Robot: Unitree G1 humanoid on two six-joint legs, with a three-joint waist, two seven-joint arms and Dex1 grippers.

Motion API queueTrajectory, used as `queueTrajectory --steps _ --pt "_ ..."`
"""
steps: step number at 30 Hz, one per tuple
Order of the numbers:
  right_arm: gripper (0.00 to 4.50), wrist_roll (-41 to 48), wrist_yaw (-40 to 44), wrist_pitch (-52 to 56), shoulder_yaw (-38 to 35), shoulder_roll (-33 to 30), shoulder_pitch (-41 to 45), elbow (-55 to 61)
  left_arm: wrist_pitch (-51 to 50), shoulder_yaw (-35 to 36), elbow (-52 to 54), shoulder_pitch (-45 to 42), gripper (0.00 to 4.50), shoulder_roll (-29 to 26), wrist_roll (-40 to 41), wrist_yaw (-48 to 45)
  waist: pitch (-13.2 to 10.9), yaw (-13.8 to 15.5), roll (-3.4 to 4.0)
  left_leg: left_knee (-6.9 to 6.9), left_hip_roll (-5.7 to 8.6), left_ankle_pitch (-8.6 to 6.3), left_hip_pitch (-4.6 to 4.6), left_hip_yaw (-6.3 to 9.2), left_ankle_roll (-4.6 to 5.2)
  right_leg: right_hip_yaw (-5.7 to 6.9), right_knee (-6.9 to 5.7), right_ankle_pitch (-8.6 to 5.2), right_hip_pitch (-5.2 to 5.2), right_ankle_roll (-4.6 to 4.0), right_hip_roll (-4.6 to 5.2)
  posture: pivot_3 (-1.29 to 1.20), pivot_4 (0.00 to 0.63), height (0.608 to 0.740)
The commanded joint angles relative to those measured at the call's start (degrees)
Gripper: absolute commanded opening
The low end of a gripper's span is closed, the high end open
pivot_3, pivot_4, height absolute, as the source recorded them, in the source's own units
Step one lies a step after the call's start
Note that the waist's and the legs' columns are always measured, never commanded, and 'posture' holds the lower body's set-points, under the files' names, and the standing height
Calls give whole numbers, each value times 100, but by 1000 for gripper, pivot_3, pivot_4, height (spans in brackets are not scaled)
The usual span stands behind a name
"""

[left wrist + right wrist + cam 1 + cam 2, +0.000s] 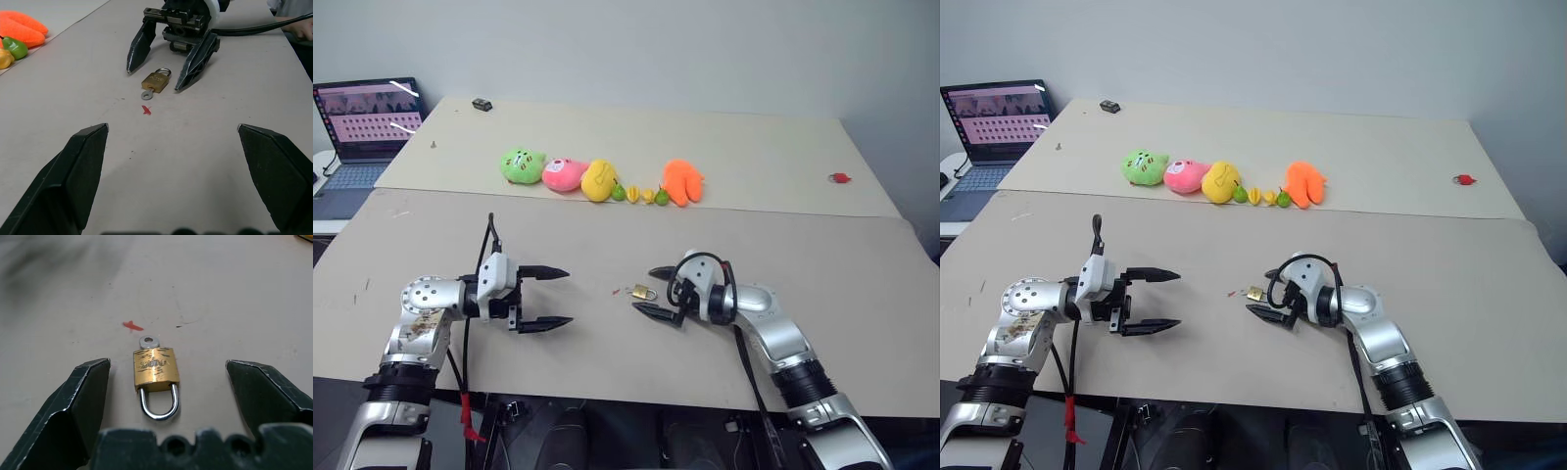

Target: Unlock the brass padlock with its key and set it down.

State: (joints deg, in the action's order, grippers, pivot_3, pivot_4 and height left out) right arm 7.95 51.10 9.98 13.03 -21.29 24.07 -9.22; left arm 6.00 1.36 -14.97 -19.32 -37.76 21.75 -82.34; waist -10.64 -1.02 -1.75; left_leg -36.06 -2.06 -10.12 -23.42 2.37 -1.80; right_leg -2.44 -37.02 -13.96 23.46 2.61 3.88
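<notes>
Brass padlock: the brass padlock (155, 373) is lying flat on the tan table (783, 264), in the gap between the two black fingers of the right gripper (654, 292), touching neither finger. Its silver shackle is pointing toward the base of that gripper and is sitting closed in the body.

Key: the key (147, 342) is showing as a small round silver head with a hole, sticking out of the padlock end that is facing away from the right gripper's palm, just past its fingertips.

Red mark: a small red mark (145, 110) is lying on the table just beyond the key, between the fingertips of the two grippers.

Right gripper: its fingers are standing wide apart, one on each side of the padlock, clamping nothing. The fingertips are pointing toward the left gripper.

Left gripper: the left gripper (548, 298) is hovering over the table with its fingers spread wide, holding nothing. Its fingertips are pointing at the padlock and at the right gripper, well apart from both.

Toys: a row of plush toys (558, 173) and small toy fruits (646, 194) is sitting far beyond both sets of fingertips, on the rear table panel.

Other items: a small red object (840, 178) is lying near the far right edge; a laptop (367, 122) is standing open beyond the far left corner.
</notes>
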Motion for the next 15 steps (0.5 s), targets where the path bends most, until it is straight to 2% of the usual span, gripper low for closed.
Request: queueTrajectory --steps 1,4,12,15 --pt "4459 -28 -10 -258 -54 33 118 -64 -33 68 255 24 4500 15 122 81 0 -1 0 0 0 0 0 0 0 0 0 0 0 0 0 0 150 722" --pt "3669 -57 24 -330 -31 37 129 -123 -52 69 290 33 4500 25 133 125 0 -1 0 0 0 0 2 0 0 0 -2 0 -1 0 0 0 150 722" --pt "920 -78 190 -496 -84 -48 187 -213 -86 111 248 -80 4500 79 153 296 0 -1 0 0 0 0 2 0 0 0 -2 0 -1 0 0 0 150 722" --pt "896 -110 183 -571 -104 -60 259 -305 -96 118 205 -149 4500 96 169 328 0 -2 0 -1 0 0 2 0 0 0 -2 0 -1 0 -1 0 150 722"
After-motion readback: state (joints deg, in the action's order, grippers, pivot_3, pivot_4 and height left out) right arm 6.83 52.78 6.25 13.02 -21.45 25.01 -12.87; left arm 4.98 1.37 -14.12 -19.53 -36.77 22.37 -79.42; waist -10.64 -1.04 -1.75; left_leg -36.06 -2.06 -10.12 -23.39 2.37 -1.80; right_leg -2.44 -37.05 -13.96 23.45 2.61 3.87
